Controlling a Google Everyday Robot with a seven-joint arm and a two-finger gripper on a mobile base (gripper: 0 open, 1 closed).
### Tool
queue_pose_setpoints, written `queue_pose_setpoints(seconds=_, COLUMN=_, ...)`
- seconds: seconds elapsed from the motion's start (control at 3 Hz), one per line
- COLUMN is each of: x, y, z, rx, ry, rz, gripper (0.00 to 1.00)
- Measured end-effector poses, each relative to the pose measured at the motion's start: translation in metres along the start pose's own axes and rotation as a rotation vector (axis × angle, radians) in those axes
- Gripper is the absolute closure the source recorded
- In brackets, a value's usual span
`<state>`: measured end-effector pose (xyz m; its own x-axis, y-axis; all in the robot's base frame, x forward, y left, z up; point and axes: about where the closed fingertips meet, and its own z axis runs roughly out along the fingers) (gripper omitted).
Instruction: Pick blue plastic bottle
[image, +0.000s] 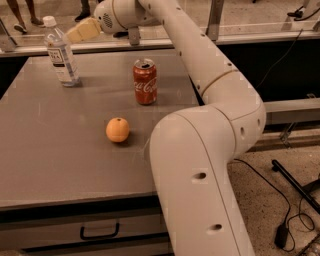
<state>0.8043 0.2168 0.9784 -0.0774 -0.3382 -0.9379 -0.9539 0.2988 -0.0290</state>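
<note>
The blue plastic bottle stands upright at the far left of the grey table. It is clear with a white cap and a pale label. My gripper hangs at the far edge of the table, just right of the bottle's top and about level with it. It does not touch the bottle. My white arm reaches to it from the right front.
A red soda can stands upright at the table's middle back. An orange lies in front of it. A glass wall and rail run behind the table. A drawer handle sits under the front edge. Cables lie on the floor at right.
</note>
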Motion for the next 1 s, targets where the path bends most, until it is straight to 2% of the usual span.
queue_pose_setpoints(seconds=0.33, x=-0.003, y=0.009, z=0.018, rx=-0.013, ry=0.008, rz=-0.004, gripper=0.0)
queue_pose_setpoints(seconds=1.0, x=0.0, y=0.023, z=0.045, rx=0.054, ry=0.077, rz=-0.066, gripper=0.0)
